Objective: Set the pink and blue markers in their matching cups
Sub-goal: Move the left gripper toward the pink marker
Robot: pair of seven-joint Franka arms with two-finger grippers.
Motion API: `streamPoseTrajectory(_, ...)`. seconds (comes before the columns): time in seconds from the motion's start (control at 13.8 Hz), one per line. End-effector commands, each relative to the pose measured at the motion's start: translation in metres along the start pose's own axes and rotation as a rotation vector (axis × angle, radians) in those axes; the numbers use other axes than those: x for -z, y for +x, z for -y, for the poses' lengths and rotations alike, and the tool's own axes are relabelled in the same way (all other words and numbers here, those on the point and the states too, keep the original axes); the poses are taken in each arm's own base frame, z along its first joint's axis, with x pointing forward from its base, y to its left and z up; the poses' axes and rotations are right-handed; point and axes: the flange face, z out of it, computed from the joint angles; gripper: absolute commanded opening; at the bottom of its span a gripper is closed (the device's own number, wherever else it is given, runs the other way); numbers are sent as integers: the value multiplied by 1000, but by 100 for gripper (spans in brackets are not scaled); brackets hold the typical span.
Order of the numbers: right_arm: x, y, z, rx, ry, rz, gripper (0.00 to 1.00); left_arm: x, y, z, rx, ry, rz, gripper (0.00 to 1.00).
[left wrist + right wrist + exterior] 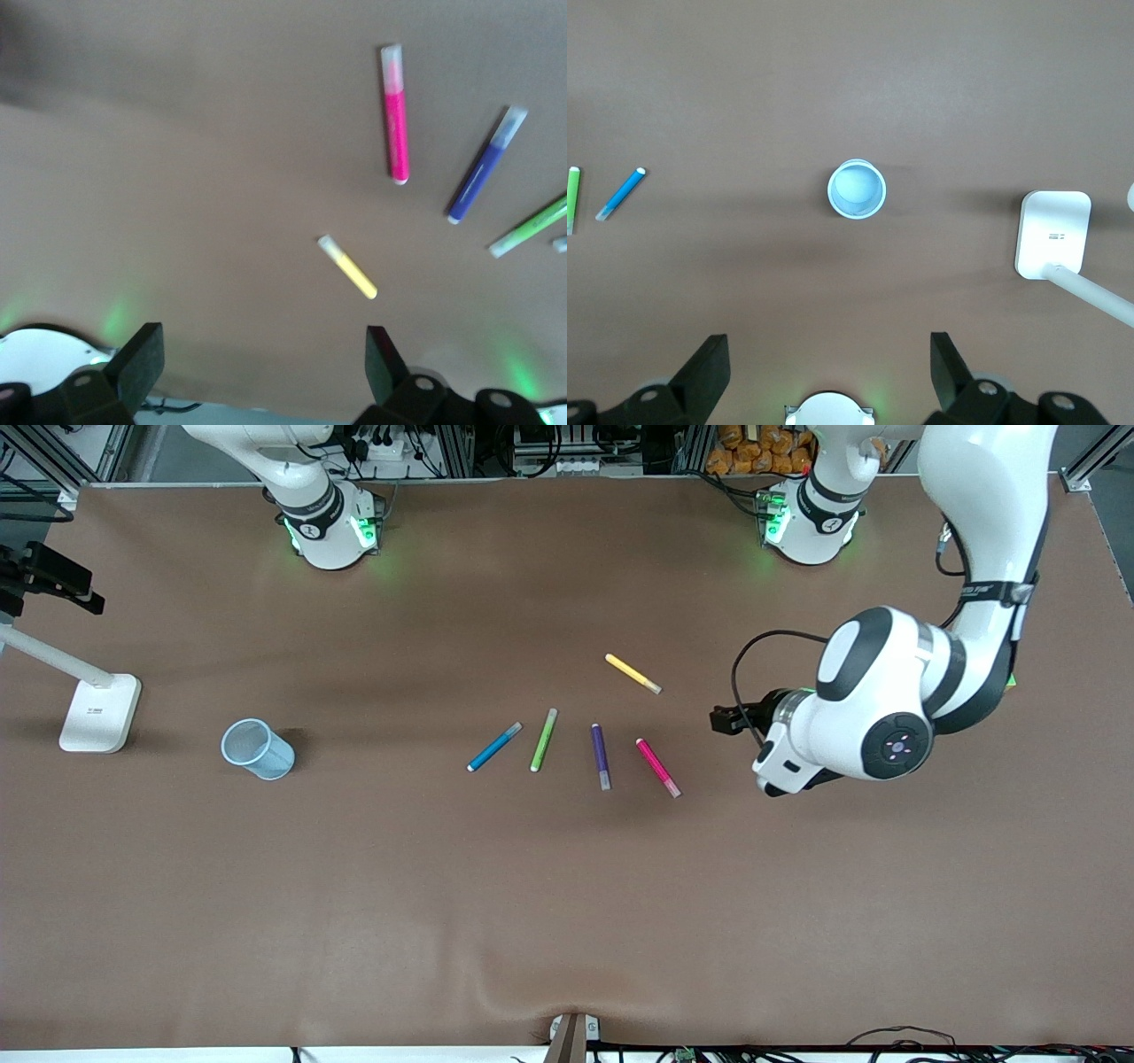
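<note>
The pink marker [658, 767] and the blue marker [494, 747] lie flat in a row of markers at mid-table. The pale blue cup [257, 749] stands toward the right arm's end, apart from them. No pink cup is in view. My left gripper [719, 720] is open and empty over bare table, beside the pink marker toward the left arm's end; its wrist view [263, 354] shows the pink marker [396, 115]. My right gripper [830, 359] is open and empty, high over the table near the blue cup [857, 189], with the blue marker [622, 193] off to one side.
A lime green marker [543, 740] and a dark purple marker [601, 756] lie between the blue and pink ones. A yellow marker [633, 673] lies farther from the front camera. A white lamp base [99, 711] stands at the right arm's end.
</note>
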Motion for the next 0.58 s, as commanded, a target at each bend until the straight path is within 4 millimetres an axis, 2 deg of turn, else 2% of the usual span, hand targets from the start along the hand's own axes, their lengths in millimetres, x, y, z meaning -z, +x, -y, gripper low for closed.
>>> streamPoseTrajectory(0.0, -17, 21, -3, 1, 1, 42, 100, -11, 6, -19, 36, -28, -1, 100)
streamPoseTrajectory(0.14, -67, 54, 2, 21, -16, 149, 100, -16, 10, -23, 44, -38, -8, 100)
streamPoseTrajectory(0.29, -58, 58, 1, 21, -22, 131, 100, -24, 14, -27, 42, -38, -9, 100)
streamPoseTrajectory(0.36, -74, 64, 3, 25, -21, 162, 100, -27, 14, -29, 39, -38, -9, 100)
streamPoseTrajectory(0.43, -104, 76, 2, 27, -15, 237, 100, -30, 17, -30, 41, -40, -8, 100)
streamPoseTrajectory(0.51, -111, 77, -2, 26, -9, 269, 100, -33, 20, -28, 38, -38, -4, 100)
